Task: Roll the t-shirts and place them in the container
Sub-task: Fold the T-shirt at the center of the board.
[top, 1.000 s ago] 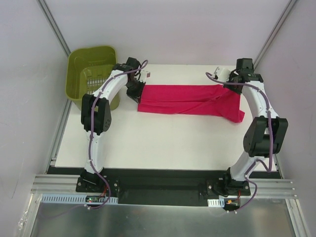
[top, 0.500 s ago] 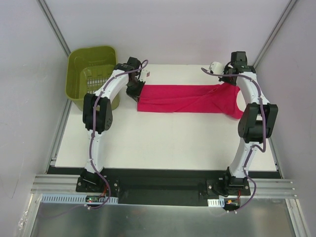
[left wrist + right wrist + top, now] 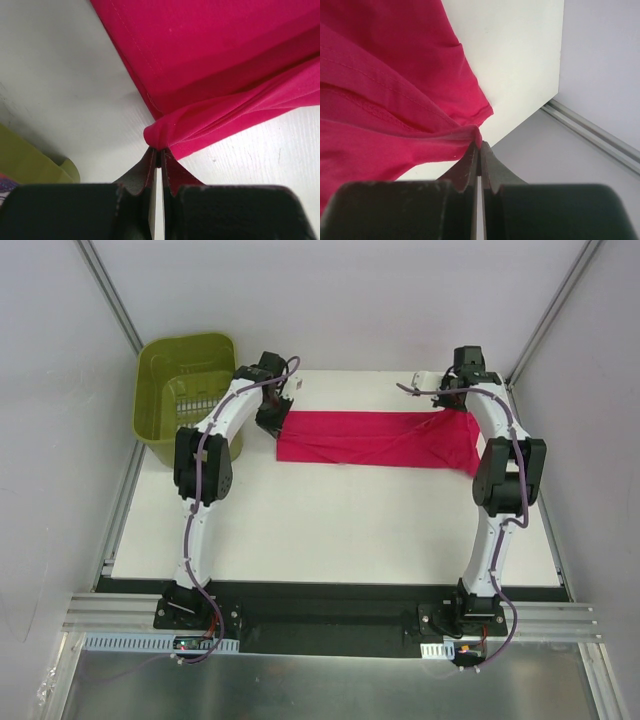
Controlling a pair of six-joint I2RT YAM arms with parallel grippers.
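Observation:
The magenta-red t-shirt (image 3: 375, 438) lies folded into a long band across the far part of the white table (image 3: 330, 530). My left gripper (image 3: 276, 417) is shut on its left end; in the left wrist view the fabric (image 3: 210, 65) bunches at my closed fingertips (image 3: 159, 152). My right gripper (image 3: 462, 408) is shut on its right end, near the table's far right corner. In the right wrist view the cloth (image 3: 385, 90) is pinched at the fingertips (image 3: 479, 146), the right end lifted a little.
A green plastic basket (image 3: 185, 390) stands at the far left, just left of my left arm; its rim shows in the left wrist view (image 3: 30, 165). Enclosure walls stand on both sides. The table's right edge (image 3: 559, 75) is close to my right gripper.
My right gripper has moved back and left with the shirt's right end, drawing the hanging sleeve up so the band lies straighter. My left gripper has shifted only slightly.

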